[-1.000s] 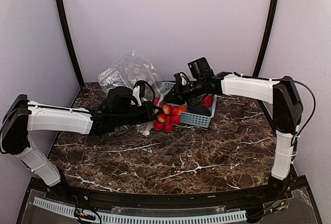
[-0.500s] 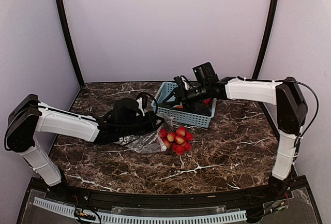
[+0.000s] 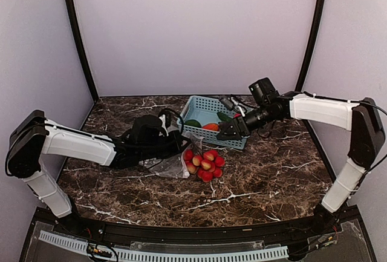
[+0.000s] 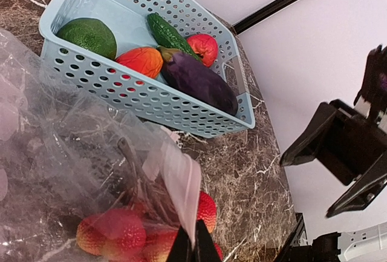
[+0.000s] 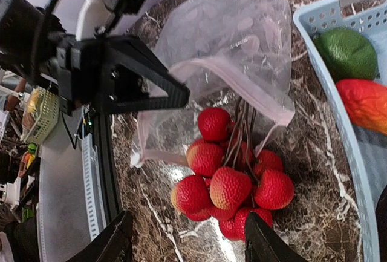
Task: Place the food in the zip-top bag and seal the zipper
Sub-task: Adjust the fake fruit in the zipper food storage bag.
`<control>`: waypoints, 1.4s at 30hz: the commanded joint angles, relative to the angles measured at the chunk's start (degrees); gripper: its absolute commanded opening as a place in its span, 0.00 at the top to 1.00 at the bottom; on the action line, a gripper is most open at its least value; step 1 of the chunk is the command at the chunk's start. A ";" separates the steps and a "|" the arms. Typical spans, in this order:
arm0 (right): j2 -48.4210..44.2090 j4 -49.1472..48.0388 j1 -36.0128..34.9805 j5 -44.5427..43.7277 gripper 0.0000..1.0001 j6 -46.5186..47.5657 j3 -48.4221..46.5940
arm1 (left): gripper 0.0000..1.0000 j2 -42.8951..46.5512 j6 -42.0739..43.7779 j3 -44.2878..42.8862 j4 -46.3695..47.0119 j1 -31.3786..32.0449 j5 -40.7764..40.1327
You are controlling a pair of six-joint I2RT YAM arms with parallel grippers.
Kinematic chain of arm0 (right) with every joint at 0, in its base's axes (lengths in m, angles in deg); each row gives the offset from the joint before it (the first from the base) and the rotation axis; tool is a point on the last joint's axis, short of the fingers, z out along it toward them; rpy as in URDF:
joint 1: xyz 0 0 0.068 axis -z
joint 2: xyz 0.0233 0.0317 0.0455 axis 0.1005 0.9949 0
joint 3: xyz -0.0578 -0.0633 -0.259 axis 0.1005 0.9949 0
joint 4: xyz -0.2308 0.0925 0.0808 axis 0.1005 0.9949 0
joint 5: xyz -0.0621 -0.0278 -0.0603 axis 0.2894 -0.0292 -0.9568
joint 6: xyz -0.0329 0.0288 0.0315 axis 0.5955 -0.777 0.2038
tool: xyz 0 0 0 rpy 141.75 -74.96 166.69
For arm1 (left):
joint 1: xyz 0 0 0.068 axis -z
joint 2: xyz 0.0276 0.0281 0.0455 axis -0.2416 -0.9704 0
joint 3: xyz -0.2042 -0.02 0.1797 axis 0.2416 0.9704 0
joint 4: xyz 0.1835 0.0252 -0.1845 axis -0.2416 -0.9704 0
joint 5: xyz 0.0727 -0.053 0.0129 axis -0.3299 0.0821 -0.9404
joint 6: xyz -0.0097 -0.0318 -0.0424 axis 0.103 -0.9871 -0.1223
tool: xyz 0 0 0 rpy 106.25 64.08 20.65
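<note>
The clear zip-top bag (image 3: 164, 164) lies crumpled on the marble, and my left gripper (image 3: 181, 143) is shut on its mouth edge (image 4: 181, 183). In the right wrist view the pale zipper (image 5: 242, 85) arches open over the cluster of red-yellow balls (image 5: 230, 180). The cluster's stems reach into the mouth, while most balls rest on the table outside. My right gripper (image 5: 190, 250) hangs open just above the cluster, holding nothing. More food sits in the basket (image 4: 151, 101): orange mango (image 4: 140, 61), purple eggplant (image 4: 199, 80), red strawberry (image 4: 204, 45), green cucumber (image 4: 168, 32).
The light blue lattice basket (image 3: 202, 106) stands behind the bag, near the back of the marble table (image 3: 260, 177). A round green fruit (image 4: 89, 35) lies in its left end. Dark frame posts rise at both back corners.
My right gripper has opened and moved to the right. My left arm has brought the bag down from behind onto the table, and the cluster now rests at its mouth.
</note>
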 commanded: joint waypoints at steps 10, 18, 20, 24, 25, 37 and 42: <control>8.18 0.53 -9.09 -14.98 0.28 7.86 2.13 | 0.99 -0.22 0.36 0.51 -2.48 0.10 -0.87; 14.74 0.67 -10.85 -17.24 0.23 5.98 -1.47 | 0.99 -1.05 -0.46 1.31 -2.14 0.07 -0.09; 15.60 -0.08 -10.86 -16.93 0.28 5.34 -1.88 | 0.99 -1.36 -0.51 1.29 -2.00 0.11 -0.02; 17.02 -0.78 -10.84 -15.68 0.50 4.77 -2.83 | 0.99 -1.93 -0.73 1.37 -1.67 0.10 0.04; 17.32 -0.98 -10.85 -14.97 0.54 4.67 -2.93 | 0.99 -1.98 -0.73 1.37 -1.63 0.11 0.03; 14.15 0.52 -9.76 -11.09 0.76 4.35 -2.46 | 0.99 -2.36 -0.67 1.46 -1.49 0.11 -0.13; 9.32 1.68 -8.74 -18.31 0.63 7.27 -0.34 | 0.99 -1.90 -0.39 1.34 -2.29 0.11 -0.18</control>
